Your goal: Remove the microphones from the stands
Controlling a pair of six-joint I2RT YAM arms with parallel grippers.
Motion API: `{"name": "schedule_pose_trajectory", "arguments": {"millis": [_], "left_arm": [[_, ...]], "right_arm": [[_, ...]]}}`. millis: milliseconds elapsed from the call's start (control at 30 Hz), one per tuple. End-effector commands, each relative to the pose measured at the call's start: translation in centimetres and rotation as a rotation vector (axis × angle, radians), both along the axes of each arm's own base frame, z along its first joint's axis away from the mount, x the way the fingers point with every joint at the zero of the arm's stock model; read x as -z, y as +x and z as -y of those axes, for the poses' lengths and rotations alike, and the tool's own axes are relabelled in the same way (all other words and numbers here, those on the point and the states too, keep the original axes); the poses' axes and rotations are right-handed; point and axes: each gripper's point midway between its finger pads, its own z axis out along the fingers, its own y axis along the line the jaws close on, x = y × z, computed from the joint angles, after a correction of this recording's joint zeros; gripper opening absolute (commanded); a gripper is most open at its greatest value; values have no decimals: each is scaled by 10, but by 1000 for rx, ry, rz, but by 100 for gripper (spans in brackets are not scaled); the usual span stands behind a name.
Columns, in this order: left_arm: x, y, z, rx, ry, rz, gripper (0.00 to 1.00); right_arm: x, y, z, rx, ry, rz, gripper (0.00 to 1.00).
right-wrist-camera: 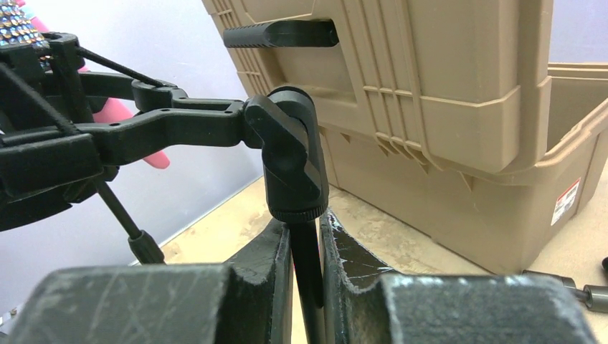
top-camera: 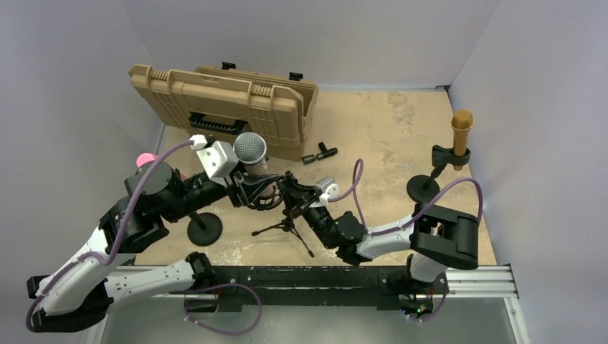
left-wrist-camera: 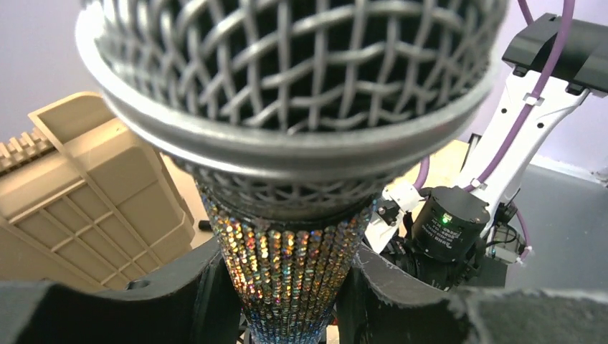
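We have the left gripper [left-wrist-camera: 287, 304] closed narrow on the microphone [left-wrist-camera: 287, 107], its fingers [left-wrist-camera: 179, 294] pressed against either side of the sequined body just under the mesh head. The microphone sits in the black shock mount [right-wrist-camera: 64, 143] on top of the small tripod stand [top-camera: 285, 228], in the middle of the table [top-camera: 380, 136] and in front of the tan case [top-camera: 236, 107]. Our right gripper [right-wrist-camera: 305, 287] is shut on the stand's thin post, directly below the swivel joint [right-wrist-camera: 290, 161], so it braces the stand and does not touch the microphone. The relation that matters is the long axis: the body runs roughly upright, with the head on top and the tapered end down in the mount. The left claw grips across that axis, between head and mount. We judge the way out to be along the axis, head first and away from the mount, with the left arm lifting while the right holds the post down. A sideways pull would likely drag the mount and tip the tripod.
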Motion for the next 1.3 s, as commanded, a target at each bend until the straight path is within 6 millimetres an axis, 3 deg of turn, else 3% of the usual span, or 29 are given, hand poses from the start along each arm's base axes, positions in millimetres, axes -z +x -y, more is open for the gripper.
{"name": "schedule_pose_trajectory", "arguments": {"millis": [0,67,167,267,467,500,600,667,800,933,1000,1067,1133,1167,1200,1267], "left_arm": [[-57,-24,10,133,-145,60,0],[-53,9,0,-68,-148,-25,0],[-38,56,-35,-436,-145,-178,0],[-23,70,-50,-594,-81,-249,0],[-18,69,-39,-566,-3,-293,0],[-20,62,-29,-482,19,-256,0],[-31,19,9,-98,22,-111,0],[-36,-3,18,55,-3,-21,0],[-38,-25,17,177,-9,101,0],[-41,-24,15,166,-29,155,0],[-44,-13,14,107,-58,144,0],[-52,12,4,-62,-138,28,0],[-47,48,-25,-352,-167,-134,0],[-42,57,-34,-446,-148,-202,0],[-52,60,-41,-494,-157,-231,0],[-47,64,-42,-535,-113,-266,0]], "right_arm": [[47,19,16,117,-102,-127,0],[47,20,17,124,-99,-131,0],[47,21,19,137,-96,-139,0],[47,23,21,156,-97,-145,0],[43,24,27,179,-85,-149,0],[43,24,27,179,-84,-149,0],[45,24,27,180,-91,-151,0],[44,25,27,181,-87,-151,0],[45,26,26,188,-90,-154,0],[46,26,27,194,-91,-159,0],[46,27,27,196,-92,-159,0],[46,27,28,199,-92,-159,0],[46,27,28,199,-89,-160,0],[46,27,28,200,-89,-161,0],[46,27,29,203,-88,-162,0],[45,27,30,207,-85,-162,0]]}}
